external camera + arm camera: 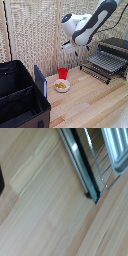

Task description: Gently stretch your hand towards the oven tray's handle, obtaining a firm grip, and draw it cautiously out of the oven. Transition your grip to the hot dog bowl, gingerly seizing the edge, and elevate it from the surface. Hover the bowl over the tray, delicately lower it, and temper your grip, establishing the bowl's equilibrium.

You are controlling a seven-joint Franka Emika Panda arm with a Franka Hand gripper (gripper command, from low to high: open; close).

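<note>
The oven [114, 46] stands at the exterior view's right with its door down. The oven tray [106, 62], a silver-grey ribbed pan, sticks out of it over the door. The handle [101, 69] is the pan's front edge. The hot dog bowl [61, 85], white with yellow pieces, sits on the wooden table left of the oven. My gripper [70, 48] hangs in the air above the table and left of the tray, touching nothing. Its fingers are too blurred to read. The wrist view shows the tray's ribs [100, 165] and the door's edge [80, 163], with no fingers in sight.
A red cup [63, 73] stands just behind the bowl. A big black fabric case [20, 95] fills the exterior view's left, with a blue panel [40, 81] at its side. A woven screen [35, 35] backs the wooden table [85, 105].
</note>
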